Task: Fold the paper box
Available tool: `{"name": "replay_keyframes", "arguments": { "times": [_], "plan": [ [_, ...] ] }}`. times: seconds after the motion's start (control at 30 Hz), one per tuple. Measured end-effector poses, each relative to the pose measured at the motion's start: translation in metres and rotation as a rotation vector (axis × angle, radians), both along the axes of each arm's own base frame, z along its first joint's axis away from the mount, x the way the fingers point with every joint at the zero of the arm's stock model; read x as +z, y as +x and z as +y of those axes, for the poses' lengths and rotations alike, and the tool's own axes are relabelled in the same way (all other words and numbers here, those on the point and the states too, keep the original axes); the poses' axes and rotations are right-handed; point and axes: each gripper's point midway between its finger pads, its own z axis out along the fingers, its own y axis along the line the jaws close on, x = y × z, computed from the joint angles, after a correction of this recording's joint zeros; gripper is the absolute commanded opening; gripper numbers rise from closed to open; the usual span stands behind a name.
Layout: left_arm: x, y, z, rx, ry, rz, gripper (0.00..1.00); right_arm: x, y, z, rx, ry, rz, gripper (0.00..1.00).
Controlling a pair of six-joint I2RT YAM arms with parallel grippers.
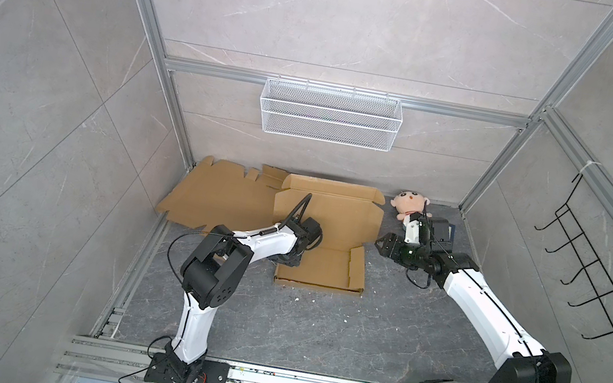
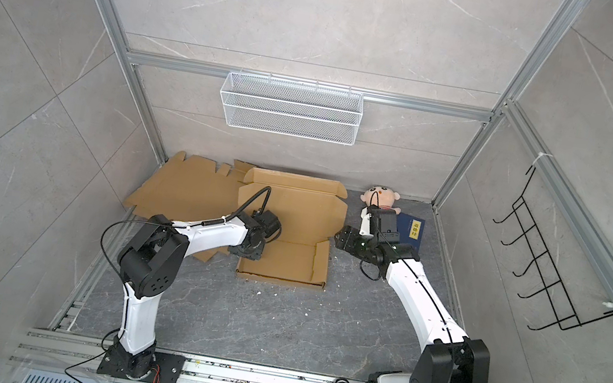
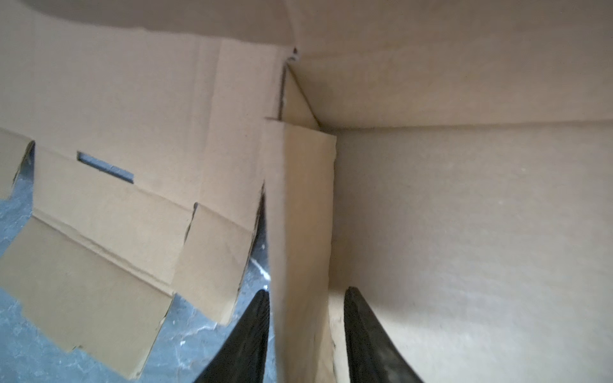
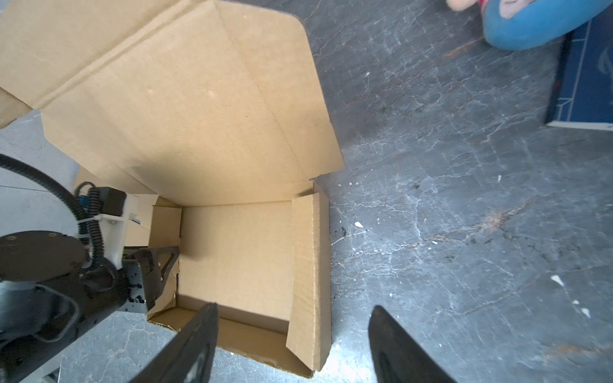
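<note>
While the left gripper (image 3: 305, 290) straddles a side wall (image 3: 298, 215) of the cardboard box (image 1: 321, 267) — jaws parted, unclamped — the right gripper (image 4: 294, 305) hangs open, empty.

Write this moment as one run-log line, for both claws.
left claw: open, astride side flap of brown cardboard box | right claw: open, empty, beside the box | fold: unfinished

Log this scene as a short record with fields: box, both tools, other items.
paper box: partly folded, lid open
left tool: open, jaws astride the box's left wall
right tool: open, empty, near the box's right wall
other items: flat cardboard sheet, plush doll, blue book, wire basket
</note>
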Motion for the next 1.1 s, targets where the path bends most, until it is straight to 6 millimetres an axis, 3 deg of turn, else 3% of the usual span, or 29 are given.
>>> {"name": "replay_keyframes", "arguments": {
  "times": [0.27,0.47,0.67,0.8,0.97,1.1],
  "plan": [
    [0.022,0.005,-0.004,-0.004,-0.028,-0.034,0.49,-0.007,0.003,0.004,0.016,0.013,0.016,0.71],
    [0.031,0.006,-0.003,-0.008,-0.044,-0.046,0.46,-0.011,0.004,0.008,0.027,0.024,0.027,0.69],
    [0.02,0.005,0.009,0.017,-0.065,-0.008,0.39,-0.01,0.004,0.01,0.035,0.034,0.022,0.67],
    [0.006,0.001,0.015,0.029,-0.081,0.022,0.27,-0.013,0.005,0.01,0.035,0.031,0.031,0.65],
    [-0.008,-0.004,0.016,0.026,-0.092,0.038,0.1,-0.047,0.002,0.003,0.022,-0.04,0.117,0.64],
    [-0.009,-0.002,0.014,0.03,-0.101,0.025,0.03,-0.078,-0.021,0.012,0.049,-0.132,0.199,0.69]
  ]
}}
